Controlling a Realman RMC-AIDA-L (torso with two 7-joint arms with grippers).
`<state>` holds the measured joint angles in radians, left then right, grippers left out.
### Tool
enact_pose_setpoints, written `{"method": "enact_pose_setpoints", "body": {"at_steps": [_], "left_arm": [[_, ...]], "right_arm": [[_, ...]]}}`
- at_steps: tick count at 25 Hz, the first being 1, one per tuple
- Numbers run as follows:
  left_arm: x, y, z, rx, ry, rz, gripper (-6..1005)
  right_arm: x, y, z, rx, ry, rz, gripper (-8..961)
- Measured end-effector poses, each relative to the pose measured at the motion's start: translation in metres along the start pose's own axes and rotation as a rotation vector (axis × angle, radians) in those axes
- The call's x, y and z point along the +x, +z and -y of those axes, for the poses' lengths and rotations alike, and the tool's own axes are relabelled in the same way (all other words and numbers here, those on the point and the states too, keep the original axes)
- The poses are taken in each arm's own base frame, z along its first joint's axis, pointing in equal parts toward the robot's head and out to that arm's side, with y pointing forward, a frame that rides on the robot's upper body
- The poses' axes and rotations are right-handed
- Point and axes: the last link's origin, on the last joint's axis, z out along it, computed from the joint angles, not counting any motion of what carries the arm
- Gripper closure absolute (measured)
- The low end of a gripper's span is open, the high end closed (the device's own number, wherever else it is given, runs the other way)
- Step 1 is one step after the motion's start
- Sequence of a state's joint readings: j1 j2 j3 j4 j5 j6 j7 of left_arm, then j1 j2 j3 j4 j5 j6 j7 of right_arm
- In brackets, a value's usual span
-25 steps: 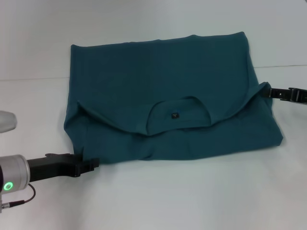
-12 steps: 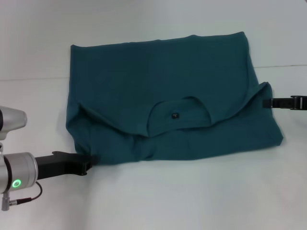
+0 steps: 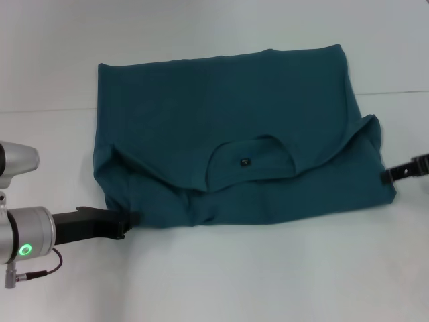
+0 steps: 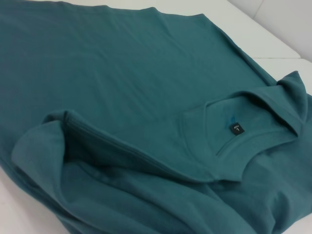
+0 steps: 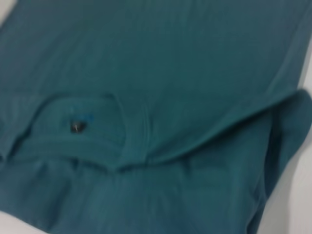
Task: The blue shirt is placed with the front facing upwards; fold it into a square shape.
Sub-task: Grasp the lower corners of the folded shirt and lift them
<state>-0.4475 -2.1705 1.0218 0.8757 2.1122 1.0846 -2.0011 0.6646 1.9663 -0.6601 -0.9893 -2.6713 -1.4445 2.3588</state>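
Left arm: we reach in from 8 o'clock, forearm low and level, left gripper point(image 3: 129, 220) pointing toward 3 o'clock, tip at a cloth edge. Right arm: we enter at 3 o'clock, only the dark right gripper point(image 3: 391, 176) tip showing, angled toward 8 o'clock.

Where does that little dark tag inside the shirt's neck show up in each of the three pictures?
Head view: the tag sits in the neck opening, near the middle of the blue shirt.
Left wrist view: the tag is right of the middle, inside the collar.
Right wrist view: the tag is at the left, blurred.
Shared landmark: the curved neck opening around it.
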Motion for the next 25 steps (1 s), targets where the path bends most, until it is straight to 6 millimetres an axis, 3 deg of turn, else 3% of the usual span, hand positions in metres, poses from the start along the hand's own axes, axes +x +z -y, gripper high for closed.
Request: {"method": "enact_pose_setpoints", "body": {"at_steps": [16, 25], "left_arm": [[-0.002, 0.001, 0.0, -0.004, -0.007, 0.005, 985], [-0.003, 0.0, 0.0, -0.007, -0.007, 0.008, 985]], "right_arm": [[0.008, 0.04, -0.008, 0.026, 0.025, -0.005, 143], [0.01, 0.052, -0.007, 0.038, 0.046, 0.005, 145]]}}
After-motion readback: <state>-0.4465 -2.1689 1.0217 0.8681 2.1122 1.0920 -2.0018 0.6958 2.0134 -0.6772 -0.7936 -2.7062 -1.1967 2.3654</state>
